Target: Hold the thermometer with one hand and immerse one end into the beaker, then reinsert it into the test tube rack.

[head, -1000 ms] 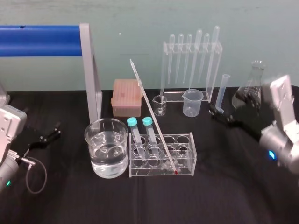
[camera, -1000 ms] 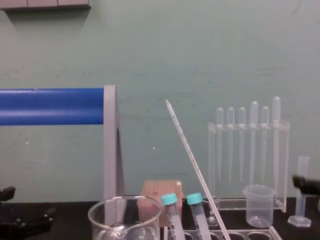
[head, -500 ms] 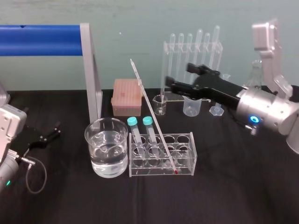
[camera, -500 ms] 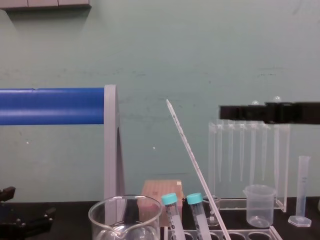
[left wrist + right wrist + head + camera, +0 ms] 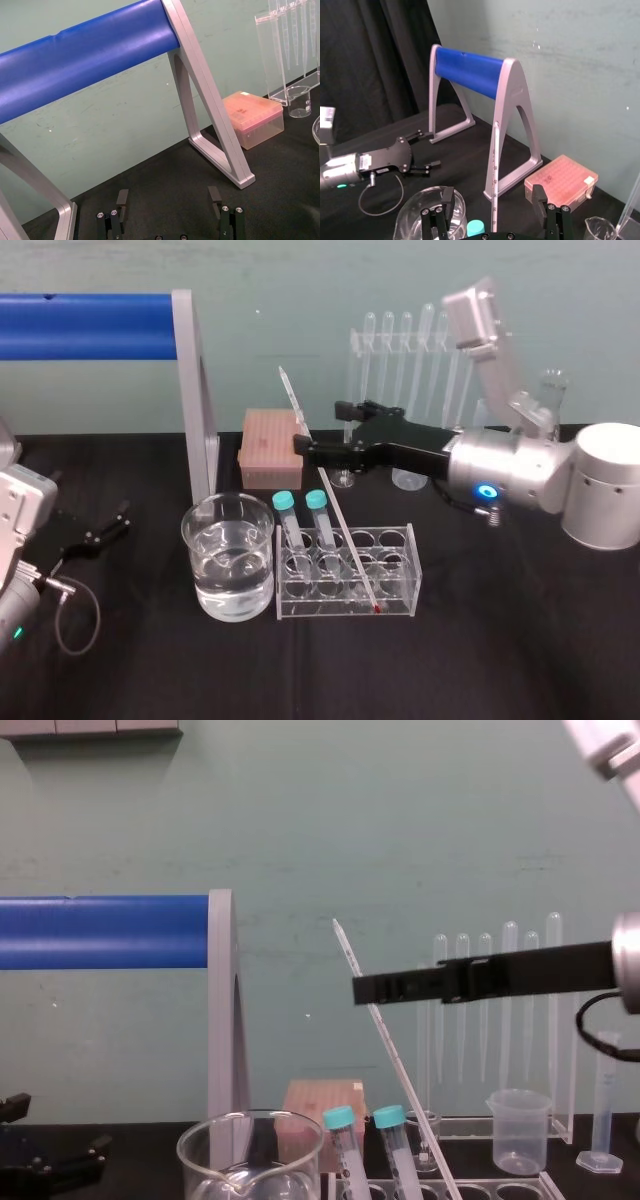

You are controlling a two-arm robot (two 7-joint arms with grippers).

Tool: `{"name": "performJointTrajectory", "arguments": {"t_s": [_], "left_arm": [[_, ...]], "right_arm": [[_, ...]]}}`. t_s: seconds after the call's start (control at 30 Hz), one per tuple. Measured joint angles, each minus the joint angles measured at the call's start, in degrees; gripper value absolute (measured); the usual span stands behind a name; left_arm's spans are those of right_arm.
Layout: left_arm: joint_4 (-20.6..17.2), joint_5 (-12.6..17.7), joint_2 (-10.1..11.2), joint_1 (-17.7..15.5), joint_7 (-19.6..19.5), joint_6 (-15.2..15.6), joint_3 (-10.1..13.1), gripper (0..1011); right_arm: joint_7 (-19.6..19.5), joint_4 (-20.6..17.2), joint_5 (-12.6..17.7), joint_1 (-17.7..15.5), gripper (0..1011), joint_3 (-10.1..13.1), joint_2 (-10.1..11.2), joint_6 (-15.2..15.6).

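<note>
The thermometer (image 5: 325, 495) is a long thin glass rod leaning up and to the left out of the test tube rack (image 5: 400, 575), beside two teal-capped tubes (image 5: 295, 525). My right gripper (image 5: 320, 428) reaches in from the right at the height of the rod's upper part. It is open, one finger on each side of the thermometer (image 5: 494, 170), and neither finger touches it. In the chest view a black finger (image 5: 400, 986) crosses the rod (image 5: 385, 1035). The beaker (image 5: 228, 555), holding clear liquid, stands just left of the rack. My left gripper (image 5: 168, 196) rests open on the table at the far left.
A blue roller on a grey frame (image 5: 195, 390) stands behind the beaker. A pink box (image 5: 268, 450), a small glass beaker (image 5: 342, 476) and the tall pipette stand (image 5: 410, 350) sit behind the rack. A flask (image 5: 550, 390) is at the back right.
My right arm has swung in from the right edge, risen and travelled left. Its open fingers now flank the thermometer's upper part. The thermometer, rack and left arm have not moved.
</note>
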Motion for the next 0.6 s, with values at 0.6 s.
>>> {"name": "performJointTrajectory", "arguments": {"t_s": [0.6], "left_arm": [[0.0,0.0,0.0,0.0,0.0,0.0,0.0,1008]], "right_arm": [[-0.15,3.91,-1.33,3.57,1002,-3.85,-1.77,1.02]]}}
